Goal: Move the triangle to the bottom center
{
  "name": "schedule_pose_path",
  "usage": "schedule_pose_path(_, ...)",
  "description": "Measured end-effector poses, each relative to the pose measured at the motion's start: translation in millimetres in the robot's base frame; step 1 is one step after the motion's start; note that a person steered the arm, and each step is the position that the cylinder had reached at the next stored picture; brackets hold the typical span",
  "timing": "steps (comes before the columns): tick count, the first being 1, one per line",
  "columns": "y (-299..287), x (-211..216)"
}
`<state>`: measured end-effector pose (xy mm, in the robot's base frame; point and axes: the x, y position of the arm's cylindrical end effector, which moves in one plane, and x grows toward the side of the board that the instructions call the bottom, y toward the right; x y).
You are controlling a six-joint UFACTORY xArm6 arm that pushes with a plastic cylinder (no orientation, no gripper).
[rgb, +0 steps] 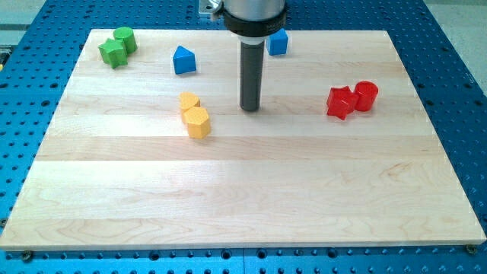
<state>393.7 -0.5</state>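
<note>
My tip (249, 109) is down on the wooden worktop (243, 198), planted in the far half, about midway between left and right, touching no block. There is no claw on this arm to open or shut, just the straight dark rod, and it has hold of nothing.

The blue triangle (183, 60), the one the task wants, sits far and to the left of my tip, well apart from it, up near the far edge. Between the two, nearer and to the left, the yellow pair: a yellow hexagon block (198, 122) with a second yellow block (189, 101) touching it just behind; that one's shape is hard to call from here, possibly a half-round. My tip stands near them on their right, with a clear gap.

Just behind the rod, the blue cube (278, 42) peeks out on its right side, partly hidden by the arm. Over on the right, the red star-like block (341, 102) and the red cylinder (366, 95) sit touching. Far left corner: the green star-like block (112, 53) and the green cylinder (125, 38) huddle together. No containers on the worktop.
</note>
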Motion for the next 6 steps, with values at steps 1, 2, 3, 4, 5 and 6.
schedule_pose_path(1,-68.7,-15.6)
schedule_pose_path(2,-129.7,-37.1)
schedule_pose_path(3,-188.2,-88.8)
schedule_pose_path(4,-128.3,-100.0)
schedule_pose_path(5,-47.5,-74.3)
schedule_pose_path(6,-89.9,-126.6)
